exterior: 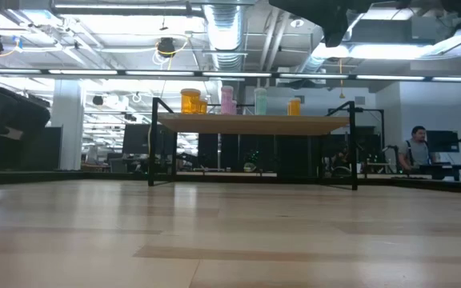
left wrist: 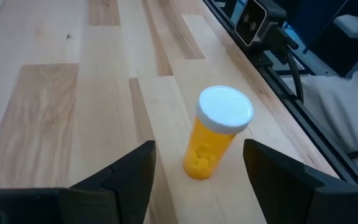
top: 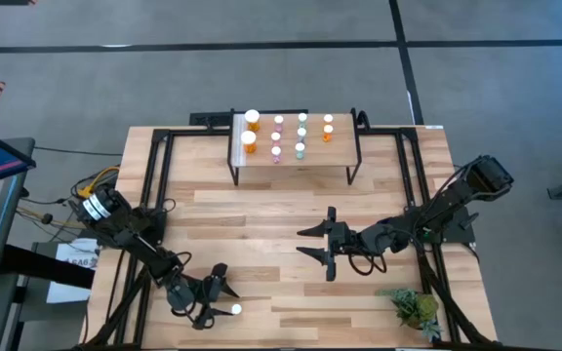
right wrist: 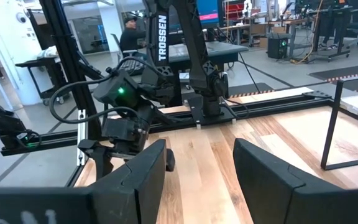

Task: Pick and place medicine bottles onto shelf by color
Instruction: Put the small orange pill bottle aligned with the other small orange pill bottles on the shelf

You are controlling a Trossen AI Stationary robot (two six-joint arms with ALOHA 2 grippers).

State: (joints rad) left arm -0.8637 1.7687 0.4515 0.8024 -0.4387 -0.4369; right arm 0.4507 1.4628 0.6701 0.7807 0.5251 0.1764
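Left wrist view gives the clearest guide to the step in hand: one orange bottle [left wrist: 216, 134] stands upright on the counter [left wrist: 55, 112] near its front edge, its white cap toward the camera, between the spread fingers [left wrist: 135, 174] of the left gripper [left wrist: 197, 180] but not yet touched by either. To grasp it well, I judge the arm should go a little lower and forward so the pads meet the orange body below the cap, square on both sides; the bottle is light and narrow, so a one-sided nudge could tip it over or roll it toward the counter edge.

From the high view, that bottle [top: 236, 309] shows only as a white dot just beside the left gripper [top: 218, 292], yet this view alone shows the goal: the shelf [top: 340, 156] at the far side, well apart, already carrying orange bottles [top: 250, 131] at its left end, with pink and teal ones in columns beside them and two more small orange ones toward the right. The right gripper [top: 325, 246] hangs mid-counter, jaws spread and holding nothing.

Low view shows the shelf's height on its legs and the bottles on it; the bottle near the left arm does not show there.
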